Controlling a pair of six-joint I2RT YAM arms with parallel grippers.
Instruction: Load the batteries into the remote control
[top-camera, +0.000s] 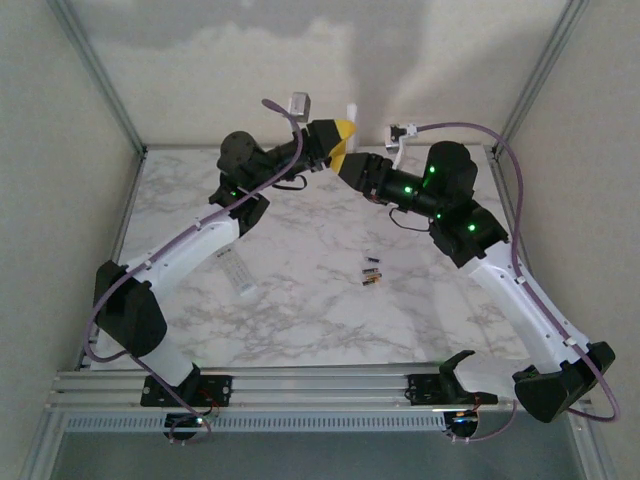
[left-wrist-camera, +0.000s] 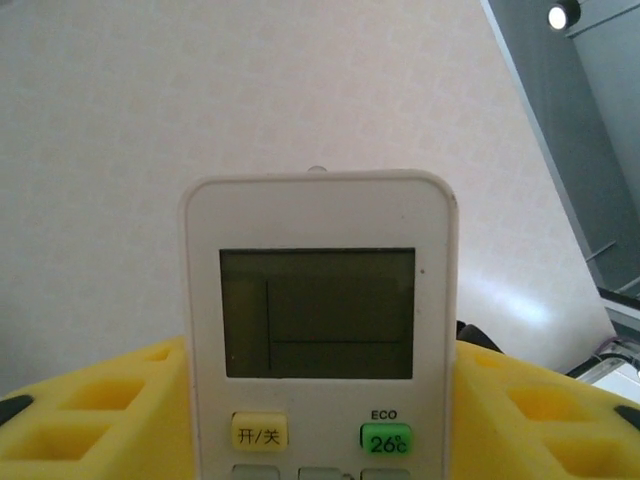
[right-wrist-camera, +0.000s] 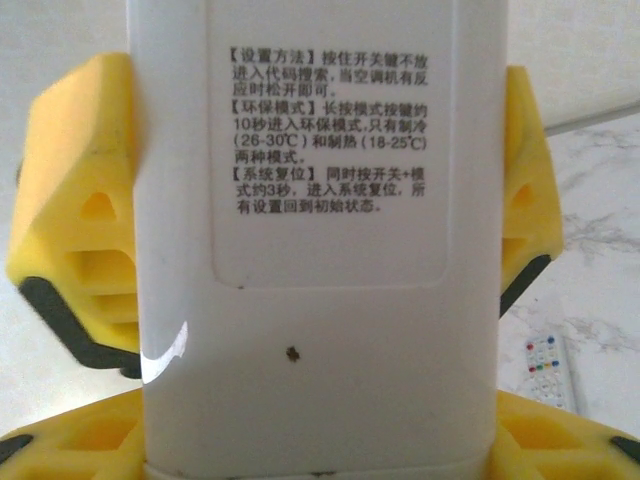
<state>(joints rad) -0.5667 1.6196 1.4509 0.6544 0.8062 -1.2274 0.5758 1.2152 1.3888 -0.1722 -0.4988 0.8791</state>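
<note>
The remote control (top-camera: 237, 272), long, slim and white, lies flat on the marble table left of centre, partly under my left arm. The batteries (top-camera: 371, 272) lie loose near the table's middle. High at the back, both grippers meet on a different, wider white remote with a display window (left-wrist-camera: 318, 300). My left gripper (left-wrist-camera: 320, 410) is shut on its sides, display facing the camera. My right gripper (right-wrist-camera: 320, 445) is shut on its lower end, facing the printed back (right-wrist-camera: 320, 250). The left gripper's yellow fingers (right-wrist-camera: 85, 250) flank that remote.
The marble table (top-camera: 300, 320) ends at a metal rail (top-camera: 300, 385) in front, and the frame's walls close off the back and sides. Purple cables (top-camera: 500, 150) loop off both arms. Both arms reach up and inward, well above the tabletop.
</note>
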